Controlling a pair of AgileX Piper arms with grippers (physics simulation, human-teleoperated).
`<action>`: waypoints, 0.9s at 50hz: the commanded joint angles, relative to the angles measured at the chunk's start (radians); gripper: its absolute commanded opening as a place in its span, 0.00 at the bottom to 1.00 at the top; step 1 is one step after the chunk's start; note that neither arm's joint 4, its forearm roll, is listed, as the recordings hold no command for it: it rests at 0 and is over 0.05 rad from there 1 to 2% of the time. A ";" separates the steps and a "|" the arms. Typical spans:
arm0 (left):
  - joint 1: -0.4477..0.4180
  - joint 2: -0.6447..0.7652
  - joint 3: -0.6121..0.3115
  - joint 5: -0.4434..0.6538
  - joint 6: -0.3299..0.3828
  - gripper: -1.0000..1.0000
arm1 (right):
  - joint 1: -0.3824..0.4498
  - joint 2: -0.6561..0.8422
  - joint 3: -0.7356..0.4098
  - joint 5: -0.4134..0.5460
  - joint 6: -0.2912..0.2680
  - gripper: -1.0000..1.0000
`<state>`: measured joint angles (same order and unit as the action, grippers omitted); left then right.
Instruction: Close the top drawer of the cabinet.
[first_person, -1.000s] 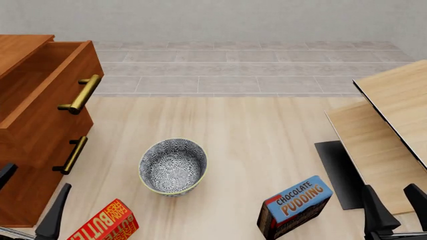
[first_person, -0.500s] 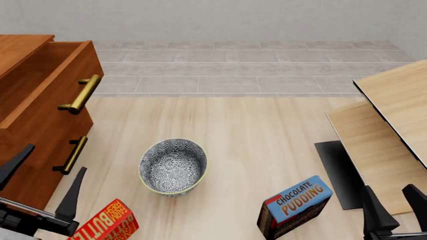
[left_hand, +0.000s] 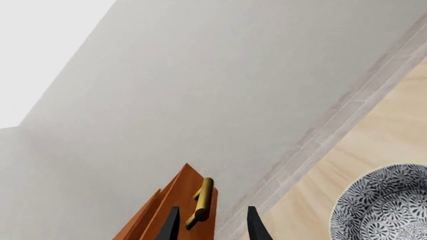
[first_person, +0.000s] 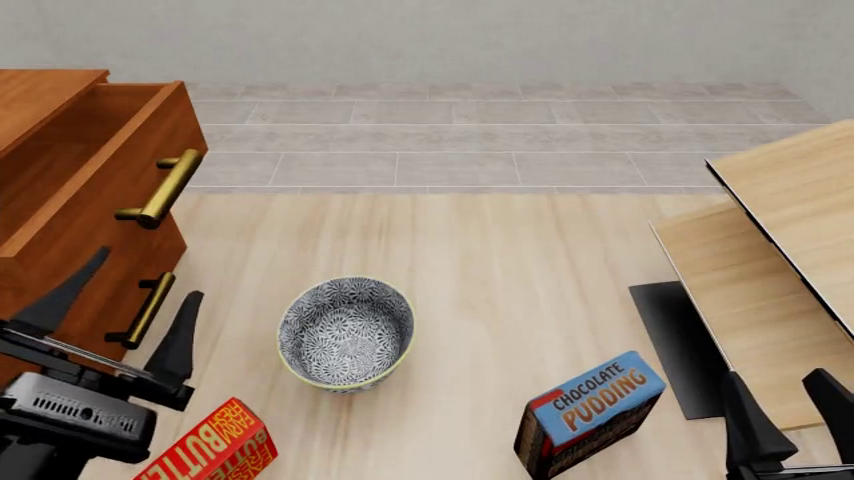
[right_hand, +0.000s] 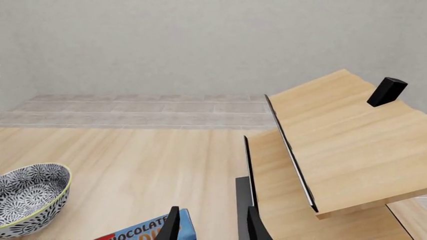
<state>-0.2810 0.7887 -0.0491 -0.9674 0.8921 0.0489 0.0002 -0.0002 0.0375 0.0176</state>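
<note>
The reddish-brown cabinet (first_person: 40, 100) stands at the far left. Its top drawer (first_person: 83, 228) is pulled out, and its brass bar handle (first_person: 160, 188) faces the table. My left gripper (first_person: 147, 275) is open and empty. It is raised short of the cabinet, with the top drawer's front still ahead of it. In the left wrist view the top drawer (left_hand: 175, 210) and its handle (left_hand: 201, 202) show between my open fingers (left_hand: 171, 227). My right gripper (first_person: 774, 378) is open and empty at the near right, far from the cabinet.
A patterned bowl (first_person: 344, 332) sits mid-table, just right of the left gripper. A red butter box (first_person: 214, 445) lies beside the left arm. A blue chocolate pudding box (first_person: 587, 410) is at the near right. A pale wooden stand (first_person: 787, 220) and a black mat (first_person: 674, 340) fill the right side.
My left gripper has moved forward from the near left edge towards the cabinet's drawer fronts. It has stayed open. The right gripper and the drawer have not moved.
</note>
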 joint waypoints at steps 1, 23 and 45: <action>0.040 0.165 -0.029 -0.173 0.070 1.00 | -0.001 0.000 0.000 0.001 0.000 1.00; 0.079 0.298 -0.118 -0.253 0.218 1.00 | 0.013 0.000 0.000 0.005 -0.008 1.00; 0.138 0.365 -0.179 -0.253 0.406 1.00 | 0.017 0.000 0.000 0.007 -0.013 1.00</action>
<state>-0.1651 1.1269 -0.2023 -1.2170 1.2100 0.0638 0.0002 -0.0005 0.0435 0.0059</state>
